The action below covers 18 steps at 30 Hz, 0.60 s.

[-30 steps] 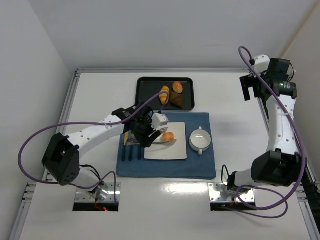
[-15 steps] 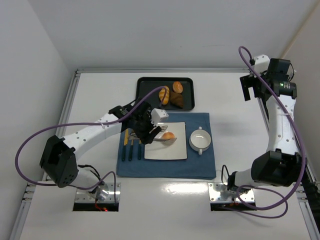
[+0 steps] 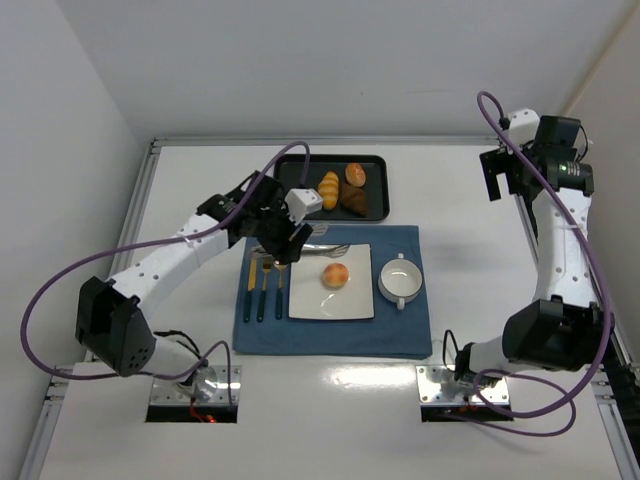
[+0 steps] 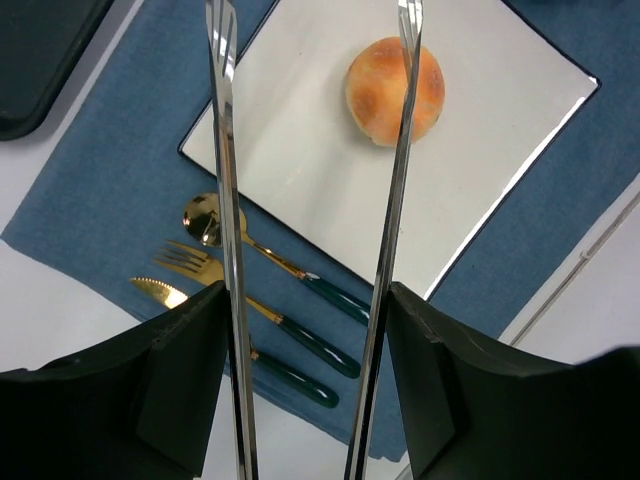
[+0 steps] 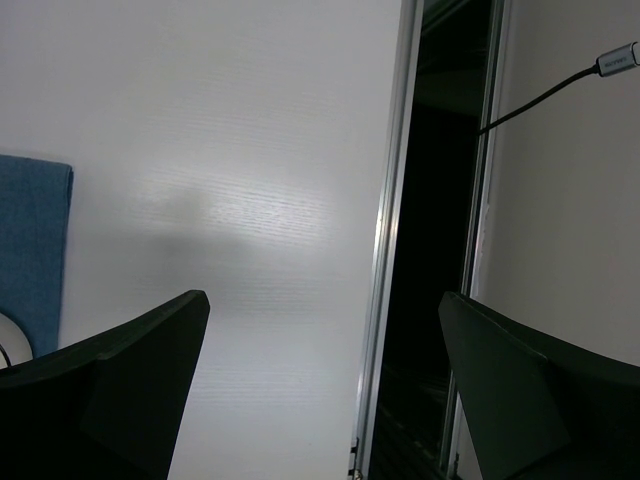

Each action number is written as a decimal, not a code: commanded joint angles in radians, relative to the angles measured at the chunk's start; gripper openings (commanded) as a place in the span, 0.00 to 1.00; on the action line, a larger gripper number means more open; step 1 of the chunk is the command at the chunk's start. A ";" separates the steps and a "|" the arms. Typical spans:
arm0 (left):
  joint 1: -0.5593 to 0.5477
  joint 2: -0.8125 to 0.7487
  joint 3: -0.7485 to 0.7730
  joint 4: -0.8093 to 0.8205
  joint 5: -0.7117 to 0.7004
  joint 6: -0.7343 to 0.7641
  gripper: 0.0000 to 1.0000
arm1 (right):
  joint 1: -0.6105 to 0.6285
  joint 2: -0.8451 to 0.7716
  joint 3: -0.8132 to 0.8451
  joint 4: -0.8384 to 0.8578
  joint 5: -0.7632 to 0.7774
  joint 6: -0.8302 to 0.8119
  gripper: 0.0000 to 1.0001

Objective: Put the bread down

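Top view: the left gripper (image 3: 285, 240), clamped on open tongs (image 3: 322, 247), has drawn back toward 11 o'clock, leaving one bread (image 3: 336, 275) lying mid-plate (image 3: 310, 305). The black tray (image 3: 290, 170) at 12 o'clock holds three pastries (image 3: 352, 200). One white bowl (image 3: 400, 280) sits at 3, three cutlery pieces (image 3: 262, 290) at 9.

Left wrist view: the two tong arms stand apart, with the bread beyond them.

Right wrist view: the right gripper (image 5: 322, 296) has its fingers (image 5: 120, 390) spread wide.

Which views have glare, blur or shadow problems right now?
Top external: even light, sharp, only soft shadows on the table. Left wrist: bun crisp, with bright streaks of glare along the tongs. Right wrist: a pale sheen on the table; the right end effector reads dark and soft-edged, with a black gap beyond the table edge.
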<state>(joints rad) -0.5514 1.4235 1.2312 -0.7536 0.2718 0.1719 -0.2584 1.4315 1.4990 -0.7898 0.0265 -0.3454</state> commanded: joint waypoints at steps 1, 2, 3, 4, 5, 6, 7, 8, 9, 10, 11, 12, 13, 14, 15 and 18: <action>0.036 -0.060 0.028 0.007 0.032 -0.015 0.58 | 0.005 0.017 0.053 0.027 0.000 0.000 1.00; 0.050 -0.060 0.018 0.016 0.032 -0.015 0.58 | 0.005 0.017 0.053 0.027 0.000 0.000 1.00; 0.088 -0.075 0.017 0.031 0.032 -0.028 0.58 | 0.005 0.017 0.053 0.027 0.000 0.000 1.00; 0.108 -0.084 0.017 0.040 0.023 -0.043 0.58 | 0.005 0.017 0.053 0.027 0.000 0.000 1.00; 0.155 -0.101 0.008 0.065 -0.008 -0.043 0.58 | 0.005 0.017 0.053 0.027 0.000 0.000 1.00; 0.181 -0.112 0.008 0.079 -0.025 -0.057 0.58 | 0.005 0.017 0.053 0.027 0.000 0.000 1.00; 0.209 -0.123 -0.001 0.097 -0.043 -0.066 0.58 | 0.005 0.017 0.053 0.027 0.000 0.000 1.00; 0.235 -0.123 -0.001 0.121 -0.083 -0.075 0.58 | 0.005 0.017 0.053 0.027 0.000 0.000 1.00; 0.284 -0.135 -0.001 0.132 -0.101 -0.075 0.58 | 0.005 0.017 0.053 0.027 0.000 0.000 1.00; 0.307 -0.135 -0.001 0.141 -0.117 -0.075 0.58 | 0.005 0.017 0.053 0.027 0.000 0.000 1.00; 0.327 -0.135 -0.001 0.166 -0.153 -0.075 0.58 | 0.005 0.017 0.053 0.027 0.000 0.000 1.00; 0.368 -0.135 -0.001 0.180 -0.166 -0.075 0.58 | 0.005 0.026 0.062 0.027 0.000 0.000 1.00; 0.389 -0.144 -0.013 0.201 -0.187 -0.075 0.58 | 0.005 0.026 0.063 0.027 0.000 0.000 1.00; 0.410 -0.144 -0.013 0.223 -0.221 -0.089 0.58 | 0.005 0.026 0.073 0.027 0.000 0.000 1.00; 0.447 -0.144 -0.041 0.268 -0.245 -0.089 0.58 | 0.005 0.026 0.073 0.027 0.000 0.000 1.00; 0.498 -0.121 -0.078 0.376 -0.310 -0.104 0.58 | 0.005 0.026 0.083 0.027 0.000 0.000 1.00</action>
<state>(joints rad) -0.0929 1.3067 1.1831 -0.5358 0.0574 0.0944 -0.2584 1.4509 1.5291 -0.7898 0.0265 -0.3454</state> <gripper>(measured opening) 0.578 1.001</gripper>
